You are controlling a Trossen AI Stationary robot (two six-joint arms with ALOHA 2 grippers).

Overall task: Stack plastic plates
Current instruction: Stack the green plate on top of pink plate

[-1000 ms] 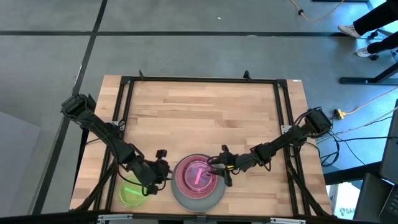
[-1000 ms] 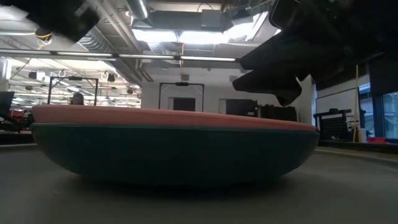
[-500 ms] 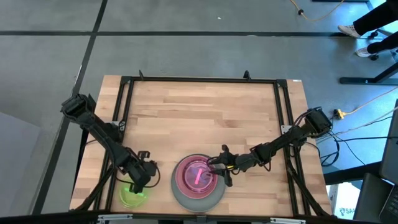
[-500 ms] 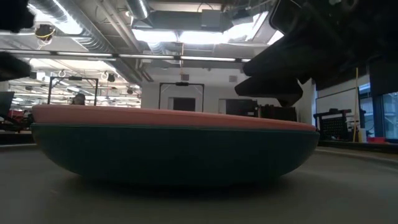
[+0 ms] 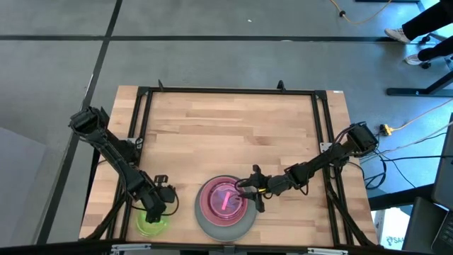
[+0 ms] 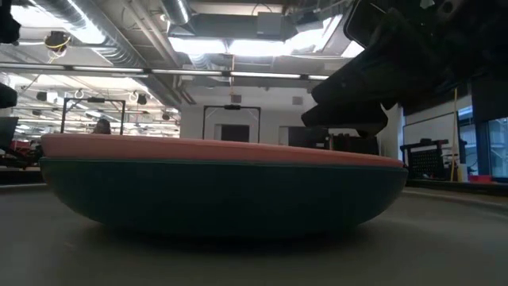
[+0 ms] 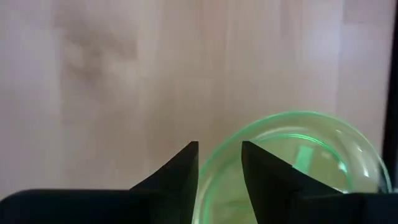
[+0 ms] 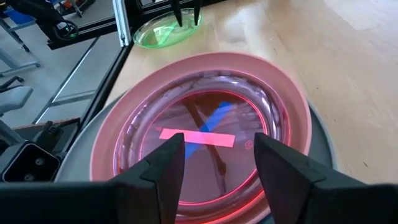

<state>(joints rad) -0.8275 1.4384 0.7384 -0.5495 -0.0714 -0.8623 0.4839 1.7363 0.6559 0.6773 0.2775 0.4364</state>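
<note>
A wooden table [image 5: 233,134] sits in a black frame [image 5: 226,91]; beyond its far right corner, a person's shoes [image 5: 407,37] show.

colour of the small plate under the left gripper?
Translucent lime green; clearest in the left wrist view.

Robotics lab or workshop, exposed ceiling ducts [image 6: 143,48], strip lights [image 6: 238,44], concrete floor [image 5: 212,57]

Both arms are dark, slim and jointed, with boxy black bases. The left gripper [image 7: 219,168] and right gripper [image 8: 214,158] end in black, wedge-shaped jaws.
</note>
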